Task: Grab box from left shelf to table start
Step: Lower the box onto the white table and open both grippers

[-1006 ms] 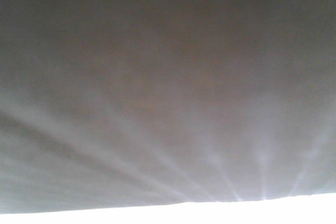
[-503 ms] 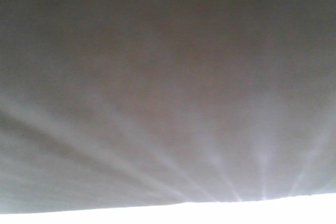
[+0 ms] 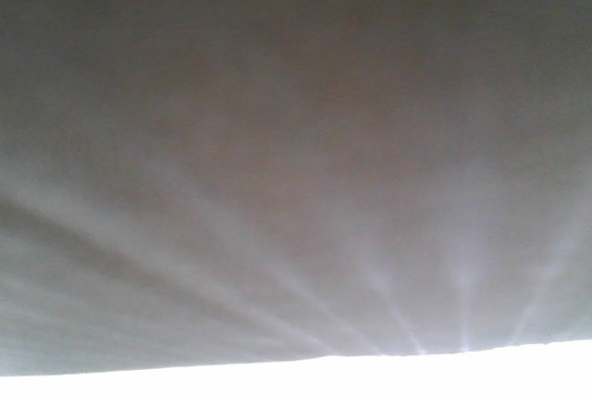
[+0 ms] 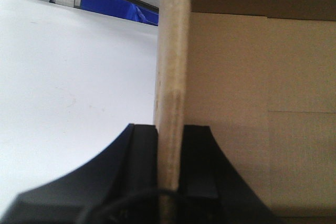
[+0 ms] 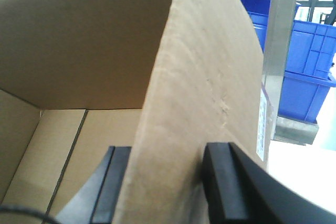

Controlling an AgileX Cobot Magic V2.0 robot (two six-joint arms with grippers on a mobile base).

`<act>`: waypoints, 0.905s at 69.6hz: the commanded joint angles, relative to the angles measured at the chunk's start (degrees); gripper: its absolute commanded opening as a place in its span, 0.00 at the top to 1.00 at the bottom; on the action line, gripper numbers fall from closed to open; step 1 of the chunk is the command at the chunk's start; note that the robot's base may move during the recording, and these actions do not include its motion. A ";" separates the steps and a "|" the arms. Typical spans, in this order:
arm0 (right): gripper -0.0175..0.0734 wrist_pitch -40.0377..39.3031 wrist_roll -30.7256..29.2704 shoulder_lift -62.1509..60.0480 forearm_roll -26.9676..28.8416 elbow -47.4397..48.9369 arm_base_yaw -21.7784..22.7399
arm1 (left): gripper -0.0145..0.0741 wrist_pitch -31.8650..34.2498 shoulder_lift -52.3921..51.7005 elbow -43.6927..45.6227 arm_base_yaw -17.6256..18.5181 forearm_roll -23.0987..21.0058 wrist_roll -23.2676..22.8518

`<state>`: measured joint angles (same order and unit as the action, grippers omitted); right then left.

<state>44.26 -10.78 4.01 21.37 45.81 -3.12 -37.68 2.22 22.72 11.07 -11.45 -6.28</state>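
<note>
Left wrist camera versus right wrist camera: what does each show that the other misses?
Left wrist only: a broad stretch of the white table beside the box. Right wrist only: a white label on the box's outer face. Both: a cardboard wall of the box clamped in that arm's gripper, the left gripper and the right gripper, with blue trays and the metal shelf behind.

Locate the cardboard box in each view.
Front-facing: a blurred grey-brown surface fills the frame; box not identifiable.
Left wrist: box wall edge-on at centre, inside at right.
Right wrist: box wall at centre, inside at left.
Shared landmark: blue trays, both wrist views.
</note>
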 commanded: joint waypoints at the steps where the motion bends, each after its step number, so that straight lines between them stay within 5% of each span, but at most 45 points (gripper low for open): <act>1: 0.74 -8.71 0.23 0.36 1.49 2.05 -0.15 | 0.94 1.95 1.01 0.67 -0.46 4.93 -0.08; 26: 0.74 -6.19 0.48 7.66 1.49 2.11 -0.15 | 0.94 1.48 5.70 13.22 -0.46 10.61 -0.08; 63: 0.74 2.57 0.43 47.19 -0.39 20.73 -0.15 | 0.94 -9.21 45.18 45.32 -0.46 16.78 -0.08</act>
<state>50.26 -10.06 46.56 20.07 61.70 -3.12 -54.85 41.95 63.08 10.74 2.45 -6.28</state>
